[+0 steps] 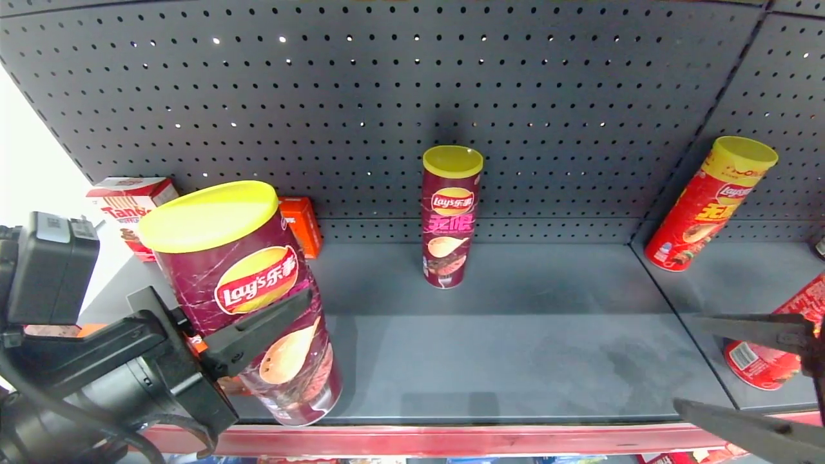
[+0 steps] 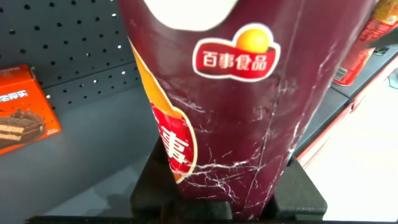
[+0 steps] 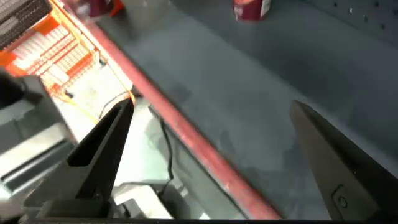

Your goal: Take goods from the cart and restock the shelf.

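Oval logo plus characters on held maroon can [image 1: 248, 293], standing maroon can [image 1: 449, 219], red can [image 1: 706, 209].

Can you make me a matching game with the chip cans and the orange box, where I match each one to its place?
Things:
1 near maroon can
2 far maroon can
3 red can with yellow lid
4 orange box

Places:
a right part of the shelf
b held in the left gripper
c middle, by the pegboard
d left, behind the near can

Pairs: 1-b, 2-c, 3-a, 4-d
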Tool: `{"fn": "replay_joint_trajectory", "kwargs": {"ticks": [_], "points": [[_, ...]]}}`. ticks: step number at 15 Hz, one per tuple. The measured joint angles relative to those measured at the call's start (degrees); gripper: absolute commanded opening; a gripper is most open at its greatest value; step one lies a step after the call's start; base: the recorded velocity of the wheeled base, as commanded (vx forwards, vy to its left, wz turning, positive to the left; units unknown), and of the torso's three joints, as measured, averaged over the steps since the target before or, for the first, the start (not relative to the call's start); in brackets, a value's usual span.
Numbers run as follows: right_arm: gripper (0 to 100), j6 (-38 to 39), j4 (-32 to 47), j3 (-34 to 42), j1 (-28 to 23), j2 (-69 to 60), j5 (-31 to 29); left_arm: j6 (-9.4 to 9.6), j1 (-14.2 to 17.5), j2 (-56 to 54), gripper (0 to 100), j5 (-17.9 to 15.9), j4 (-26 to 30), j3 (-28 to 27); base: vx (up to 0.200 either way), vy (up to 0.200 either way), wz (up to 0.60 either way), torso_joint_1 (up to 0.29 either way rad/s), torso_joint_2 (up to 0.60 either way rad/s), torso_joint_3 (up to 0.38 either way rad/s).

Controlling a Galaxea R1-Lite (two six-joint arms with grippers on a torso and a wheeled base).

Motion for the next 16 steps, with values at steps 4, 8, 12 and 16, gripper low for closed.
{"fn": "replay_joint_trajectory", "kwargs": {"ticks": [4,8,12,16], "points": [[100,0.4,-5.9,-5.5,0.4,12.7,0.6,-0.01,0.3,0.0,0,0.0,0.0,0.0,0.000,0.000,0.00,0.000,0.00,0.000],[100,0.3,-18.1,-9.3,-0.2,22.9,1.3,-0.01,0.4,-0.1,0,0.0,0.1,0.0,0.000,0.000,0.00,0.000,0.00,0.000],[100,0.0,-25.5,-14.8,-1.8,32.5,10.1,-0.06,0.4,-0.1,0,0.0,0.1,0.1,0.000,0.000,0.00,0.000,0.00,0.000],[100,-1.7,-34.8,-19.2,-3.0,41.3,20.2,-0.68,0.4,-0.1,0,0.0,0.0,0.0,0.000,0.000,0.00,0.000,0.00,0.000]]}}
